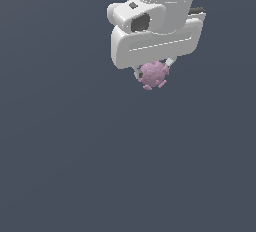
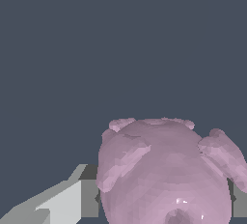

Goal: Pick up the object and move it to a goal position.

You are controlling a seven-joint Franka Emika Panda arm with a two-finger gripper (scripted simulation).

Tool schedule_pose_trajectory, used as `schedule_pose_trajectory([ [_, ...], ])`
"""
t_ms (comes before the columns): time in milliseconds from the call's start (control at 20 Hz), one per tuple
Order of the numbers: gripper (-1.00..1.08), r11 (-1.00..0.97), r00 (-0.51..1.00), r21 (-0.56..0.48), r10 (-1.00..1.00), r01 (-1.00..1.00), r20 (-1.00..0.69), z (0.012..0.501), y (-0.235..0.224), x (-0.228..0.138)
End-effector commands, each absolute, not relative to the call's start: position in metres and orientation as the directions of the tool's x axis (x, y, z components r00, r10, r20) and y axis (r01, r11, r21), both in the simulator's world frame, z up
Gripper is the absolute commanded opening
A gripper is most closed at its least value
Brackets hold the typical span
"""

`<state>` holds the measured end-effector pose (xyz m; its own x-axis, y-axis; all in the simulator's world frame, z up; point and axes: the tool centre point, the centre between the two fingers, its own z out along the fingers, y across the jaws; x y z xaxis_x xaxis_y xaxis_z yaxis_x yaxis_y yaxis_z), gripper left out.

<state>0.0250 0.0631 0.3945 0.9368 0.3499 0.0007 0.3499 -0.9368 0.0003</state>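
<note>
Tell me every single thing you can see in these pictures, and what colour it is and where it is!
Knobbly lump: one, pink, roughly round with bumps all over, held between the jaws under the white hand; it fills much of the wrist view.
Background surface: one, plain dark grey-blue, behind everything in both views; nothing else shows on it.
Robot arm: one, white with dark patches, at the top of the exterior view.
Gripper: one, white, under the arm, jaws closed on either side of the pink lump; two grey fingers show in the wrist view.

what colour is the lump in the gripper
Pink lump, knobbly all over; the wrist view shows it best.
</note>
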Motion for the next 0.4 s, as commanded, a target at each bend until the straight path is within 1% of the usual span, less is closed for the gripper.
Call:
schedule_pose_trajectory([
  [0,-1.0,-0.937,0.937,0.0,0.349,0.349,0.0,0.4015,0.0655,0.0268],
  [350,-1.0,-0.937,0.937,0.0,0.349,0.349,0.0,0.4069,0.0675,0.029],
])
